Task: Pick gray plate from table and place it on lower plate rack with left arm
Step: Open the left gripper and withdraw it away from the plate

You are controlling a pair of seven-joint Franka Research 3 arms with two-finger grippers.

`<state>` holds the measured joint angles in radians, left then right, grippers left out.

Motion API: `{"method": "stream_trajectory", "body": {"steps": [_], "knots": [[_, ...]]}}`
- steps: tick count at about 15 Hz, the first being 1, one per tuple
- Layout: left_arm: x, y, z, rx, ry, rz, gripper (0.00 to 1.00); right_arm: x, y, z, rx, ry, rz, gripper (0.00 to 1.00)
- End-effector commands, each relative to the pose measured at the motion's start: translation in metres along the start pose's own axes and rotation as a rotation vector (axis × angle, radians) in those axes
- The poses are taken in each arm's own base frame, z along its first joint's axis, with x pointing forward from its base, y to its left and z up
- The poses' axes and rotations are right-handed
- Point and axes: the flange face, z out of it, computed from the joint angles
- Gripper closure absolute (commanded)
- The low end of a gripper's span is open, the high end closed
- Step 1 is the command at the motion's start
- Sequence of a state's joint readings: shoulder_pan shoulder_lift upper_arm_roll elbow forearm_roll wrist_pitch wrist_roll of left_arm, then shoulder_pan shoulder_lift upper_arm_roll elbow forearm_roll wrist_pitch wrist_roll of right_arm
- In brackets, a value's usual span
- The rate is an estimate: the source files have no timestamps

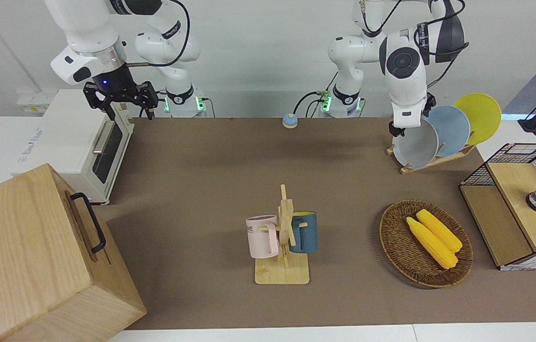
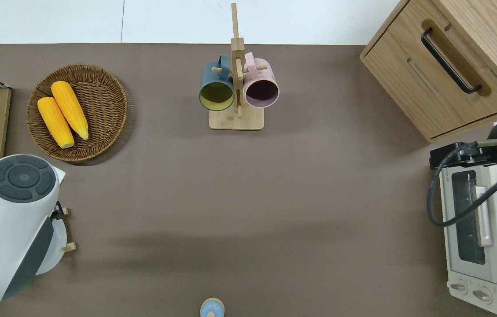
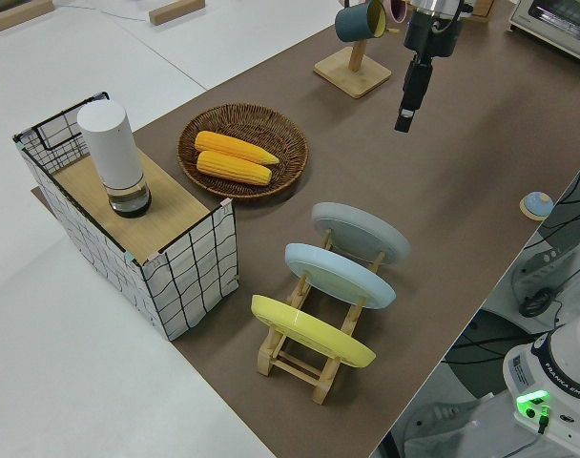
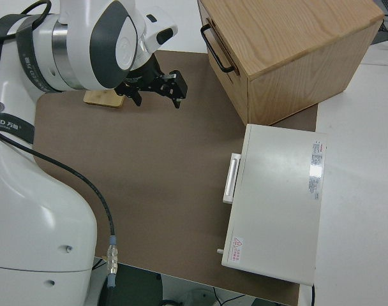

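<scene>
Gray plate (image 1: 415, 145) stands in the lower plate rack (image 1: 431, 161), my left pincer (image 1: 397, 128) just above its rim.
That pincer is wide open. Light blue plate (image 1: 452, 129) and yellow plate (image 1: 479, 116) stand in the slots beside it, toward the left arm's end of the worktop (image 1: 230, 180). My right arm is parked, its pincer (image 1: 120, 97) spread open.

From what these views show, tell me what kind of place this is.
Probably a lab bench staged as a kitchen. A toaster oven, a mug stand and a wooden rack of plates sit on a brown mat between two robot arms.
</scene>
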<state>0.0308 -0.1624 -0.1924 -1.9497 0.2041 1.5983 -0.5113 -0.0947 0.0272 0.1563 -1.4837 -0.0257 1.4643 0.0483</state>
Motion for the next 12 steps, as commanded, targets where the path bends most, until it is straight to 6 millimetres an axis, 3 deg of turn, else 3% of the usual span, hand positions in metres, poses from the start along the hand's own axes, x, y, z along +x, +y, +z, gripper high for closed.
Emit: {"method": "stream_trajectory", "body": {"steps": [1,3,8,12], "knots": [[0.003,0.008,-0.019,-0.188,-0.045,0.145,0.00,0.000,-0.001,-0.003,0.003,0.005,0.002,0.017],[0.007,0.015,-0.024,-0.251,0.003,0.223,0.00,0.000,-0.001,-0.003,0.003,0.005,0.002,0.017],[0.017,0.037,-0.010,-0.308,-0.004,0.283,0.00,0.000,-0.001,-0.003,0.003,0.005,0.002,0.017],[0.015,0.041,-0.010,-0.282,0.001,0.302,0.00,0.000,-0.001,-0.003,0.003,0.005,0.002,0.017]]}}
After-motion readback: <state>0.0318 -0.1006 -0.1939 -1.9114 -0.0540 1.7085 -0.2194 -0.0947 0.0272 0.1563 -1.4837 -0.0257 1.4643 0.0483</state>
